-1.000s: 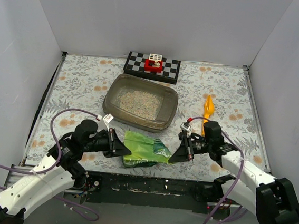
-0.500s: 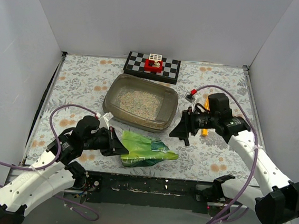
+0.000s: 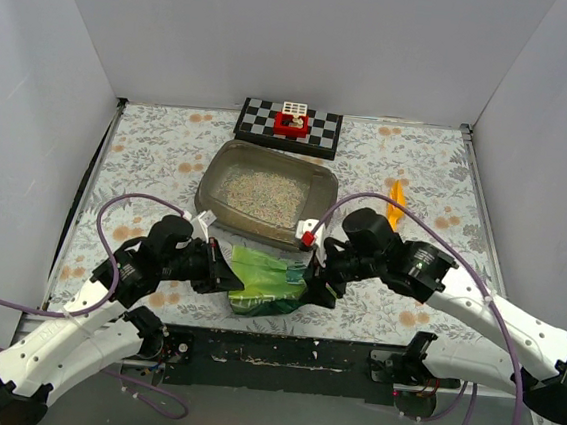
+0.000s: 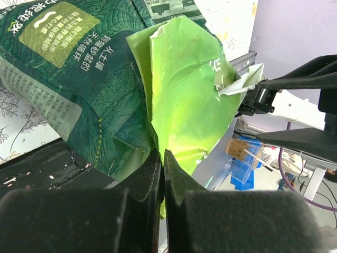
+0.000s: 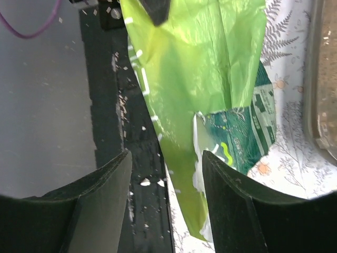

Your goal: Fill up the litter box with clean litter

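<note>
— L claw (image 3: 239, 287)?
— Mine. Pinched tight on bag (image 3: 272, 284), L end. Bag crumpled, at near edge of table (image 3: 158, 160), just in front of box (image 3: 261, 233).
— R claw (image 3: 319, 284)?
— Jaws wide, straddling bag's R edge. Touching or not, can't tell.
— Box?
— Mid-table, beyond bag, upright. Litter (image 3: 262, 195) spread over its floor, pale, loose.

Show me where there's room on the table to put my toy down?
Bare table: far left, between the left wall and the litter box; far right, between the checkered board, the yellow scoop and the right wall. The near middle is crowded: the left gripper and right gripper flank the green bag.
</note>
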Tool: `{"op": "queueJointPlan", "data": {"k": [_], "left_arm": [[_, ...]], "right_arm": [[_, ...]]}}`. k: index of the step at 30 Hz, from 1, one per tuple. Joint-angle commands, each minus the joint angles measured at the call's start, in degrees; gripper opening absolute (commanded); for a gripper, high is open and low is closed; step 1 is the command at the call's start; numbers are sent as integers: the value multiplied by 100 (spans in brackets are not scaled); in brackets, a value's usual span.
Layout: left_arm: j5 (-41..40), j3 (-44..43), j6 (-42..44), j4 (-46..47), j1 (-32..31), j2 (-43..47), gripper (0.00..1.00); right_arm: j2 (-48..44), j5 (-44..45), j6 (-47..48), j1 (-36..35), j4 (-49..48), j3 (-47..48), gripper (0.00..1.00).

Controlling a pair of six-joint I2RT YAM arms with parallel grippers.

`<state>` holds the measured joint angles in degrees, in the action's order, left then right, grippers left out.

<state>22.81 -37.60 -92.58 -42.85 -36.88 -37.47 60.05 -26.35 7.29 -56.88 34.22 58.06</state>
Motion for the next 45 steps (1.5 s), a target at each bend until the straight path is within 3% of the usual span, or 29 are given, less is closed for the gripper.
{"op": "queueJointPlan", "data": {"k": [1, 32, 37, 39, 41, 42, 45], "left_arm": [[-576, -71, 196, -567, 50, -67, 0], [-716, -80, 20, -417, 41, -67, 0], [-786, -203, 73, -294, 41, -85, 0], [-961, -404, 265, -294, 41, -58, 0], [-1242, -799, 564, -434, 50, -67, 8], [-1392, -1062, 713, -504, 41, -102, 11], [-1542, -1870, 1310, -646, 41, -164, 13]], "right_arm": [[-414, 763, 606, -305, -415, -304, 64], [-424, 850, 581, -710, -1356, -1772, 59], [-152, 745, 580, -719, -1646, -1860, 43], [-3, 780, 651, -719, -1646, -1773, 29], [129, 841, 712, -710, -1673, -1720, 6], [190, 972, 730, -710, -1664, -1676, 1], [358, 1079, 835, -658, -1516, -1492, 1]]}}
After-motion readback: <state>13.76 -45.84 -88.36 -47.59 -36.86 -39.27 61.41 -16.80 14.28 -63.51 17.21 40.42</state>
